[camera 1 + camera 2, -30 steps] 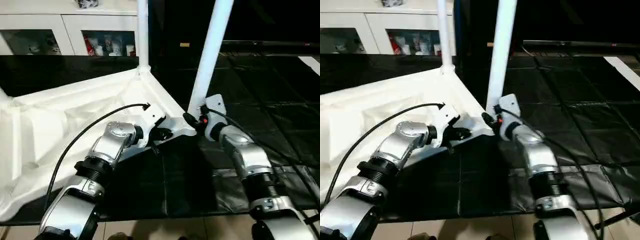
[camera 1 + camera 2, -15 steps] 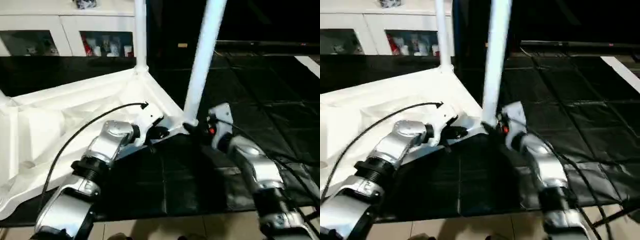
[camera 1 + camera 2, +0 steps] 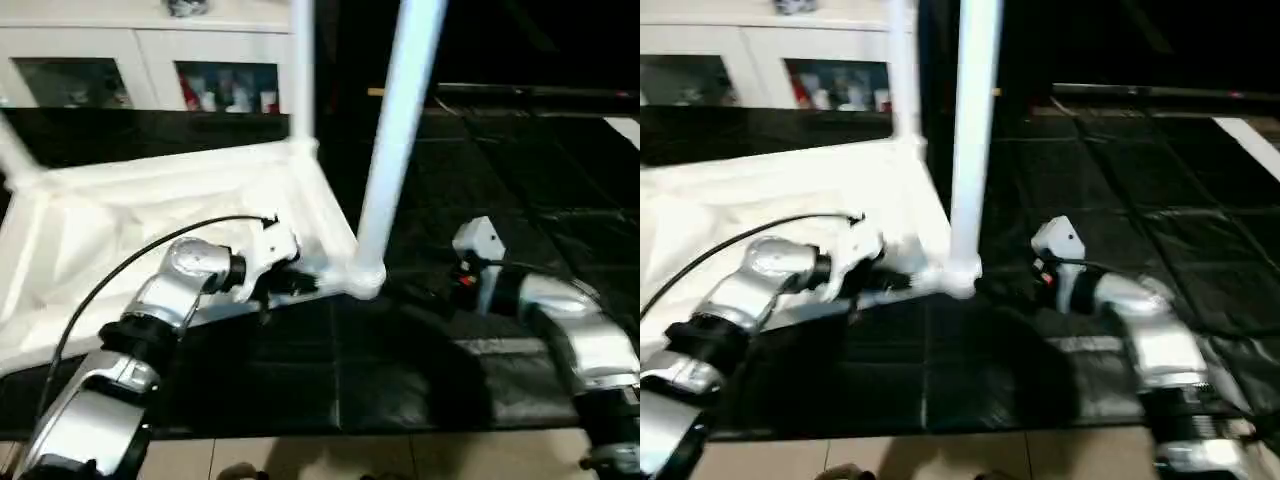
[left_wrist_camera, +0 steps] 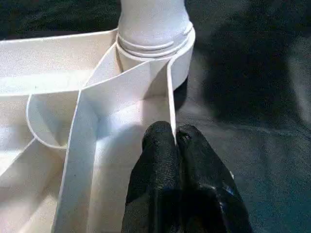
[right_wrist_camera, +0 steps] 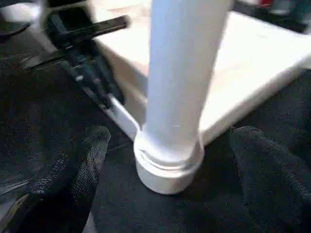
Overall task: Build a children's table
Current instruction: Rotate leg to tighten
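Note:
The children's table lies upside down on the black mat, its white top (image 3: 120,220) showing the ribbed underside. A white leg (image 3: 392,140) stands upright in the near corner socket (image 3: 364,280), and another leg (image 3: 302,70) rises from the far corner. My left gripper (image 4: 175,138) is shut on the thin rim wall of the top, a short way from the near socket (image 4: 153,48). My right gripper (image 5: 170,138) stands open, its fingers (image 5: 73,170) wide on either side of the leg's base without touching it. In the left eye view it sits right of the socket (image 3: 425,292).
A white cabinet with glass doors (image 3: 150,75) stands behind the table. The black mat (image 3: 520,170) stretches to the right and back. A pale floor strip (image 3: 300,465) runs along the near edge. A black cable (image 3: 130,270) loops over my left forearm.
My right gripper has opened wide and drawn back to the right, away from the near leg's base. The left gripper stays shut on the rim. The camera has shifted.

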